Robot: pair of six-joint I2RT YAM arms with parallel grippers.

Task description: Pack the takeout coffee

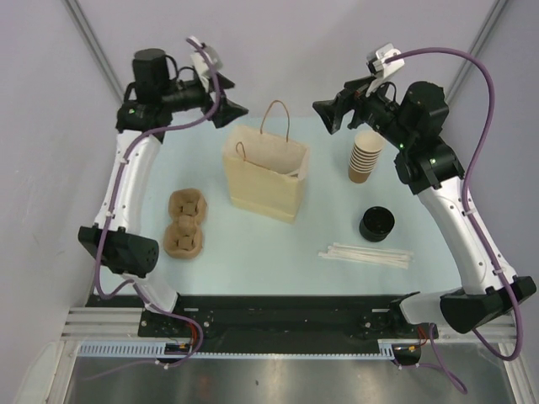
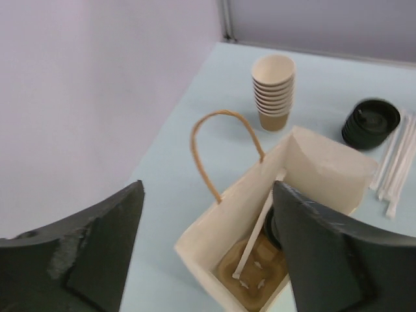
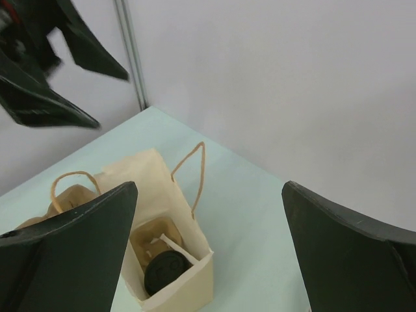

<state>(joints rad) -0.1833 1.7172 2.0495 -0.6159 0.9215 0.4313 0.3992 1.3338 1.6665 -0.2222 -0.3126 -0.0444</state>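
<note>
Standing in the middle of the table (image 1: pixel 278 252), nearer its far edge, was a paper bag (image 1: pixel 265 172). The takeout coffee (image 3: pixel 166 272) sat down inside it, on a cardboard cup tray (image 2: pixel 257 276). Its black lid showed, and a white straw (image 2: pixel 253 237) leaned beside it. The left end effector (image 1: pixel 236 111) hung up by the bag's far left, fingers spread wide, holding nothing. The right end effector (image 1: pixel 324 114) hung by its far right, spread wide and empty too.

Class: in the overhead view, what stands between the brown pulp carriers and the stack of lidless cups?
The open paper bag stands between the pulp carriers and the cup stack; the top external view shows it.
</note>
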